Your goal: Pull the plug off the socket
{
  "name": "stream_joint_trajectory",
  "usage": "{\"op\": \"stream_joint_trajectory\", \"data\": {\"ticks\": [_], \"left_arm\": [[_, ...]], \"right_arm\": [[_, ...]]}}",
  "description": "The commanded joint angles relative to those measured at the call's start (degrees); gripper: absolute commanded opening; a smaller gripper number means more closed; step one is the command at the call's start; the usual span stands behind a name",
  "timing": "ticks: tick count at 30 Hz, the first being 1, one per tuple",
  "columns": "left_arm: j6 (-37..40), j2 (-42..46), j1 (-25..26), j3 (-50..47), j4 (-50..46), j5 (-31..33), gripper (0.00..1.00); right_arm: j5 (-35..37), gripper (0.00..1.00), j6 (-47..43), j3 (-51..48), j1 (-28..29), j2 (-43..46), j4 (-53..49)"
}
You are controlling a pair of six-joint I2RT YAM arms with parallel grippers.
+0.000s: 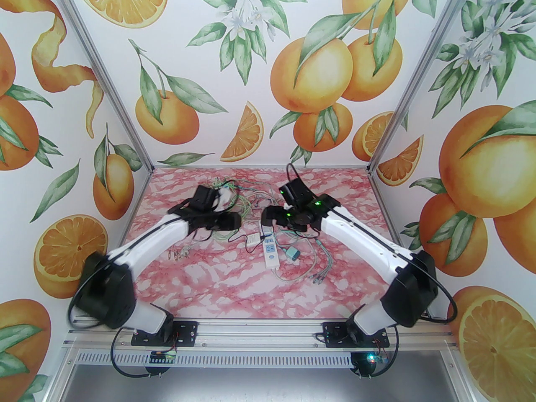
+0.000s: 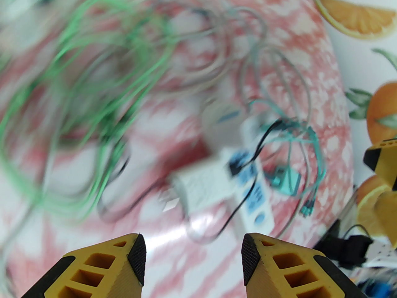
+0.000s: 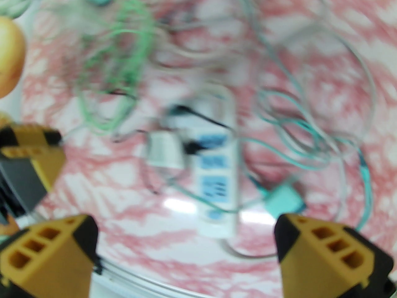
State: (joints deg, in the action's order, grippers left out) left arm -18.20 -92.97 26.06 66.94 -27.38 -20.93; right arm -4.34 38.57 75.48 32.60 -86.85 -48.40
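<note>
near the middle of the pink table (image 1: 209, 283) lies the white socket strip (image 1: 271, 253), with the white plug (image 1: 253, 240) just beside it, prongs free. above, the left gripper (image 2: 194, 259) and right gripper (image 3: 187, 241) hang spread wide, empty. farther back sprawl tangled cables (image 1: 234, 201).

The socket strip (image 1: 271, 253) is made of smooth white plastic with a slight sheen, and blue labels are set into it. The plug (image 1: 253, 240) just beside the socket strip is cased in matt white plastic. The table (image 1: 217, 291) under the socket strip is covered by a glossy pink marbled sheet, on which glare is caught. The fingers (image 2: 93, 268) of the left gripper (image 2: 192, 241) are moulded in matt yellow plastic and faced with black textured pads (image 2: 138, 256).
</note>
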Motion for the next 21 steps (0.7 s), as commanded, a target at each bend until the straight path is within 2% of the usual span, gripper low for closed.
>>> {"op": "stream_joint_trajectory", "data": {"ticks": [1,3,10,21], "left_arm": [[8.2,-4.9,0.7,5.3,-0.1,-0.3,0.50],[9.6,-7.8,0.8,7.1,0.1,0.3,0.46],[14.4,-13.0,2.3,7.8,1.6,-0.4,0.47],[18.2,-17.6,7.0,9.4,1.6,4.5,0.49]], "right_arm": [[1.1,1.00,1.2,-2.4,-1.0,3.0,1.4],[1.1,1.00,1.3,-3.7,-1.4,3.9,1.2],[-0.3,1.00,0.9,-6.9,-3.8,6.4,1.7],[-3.1,1.00,-0.1,-8.3,-6.4,6.4,2.6]]}}
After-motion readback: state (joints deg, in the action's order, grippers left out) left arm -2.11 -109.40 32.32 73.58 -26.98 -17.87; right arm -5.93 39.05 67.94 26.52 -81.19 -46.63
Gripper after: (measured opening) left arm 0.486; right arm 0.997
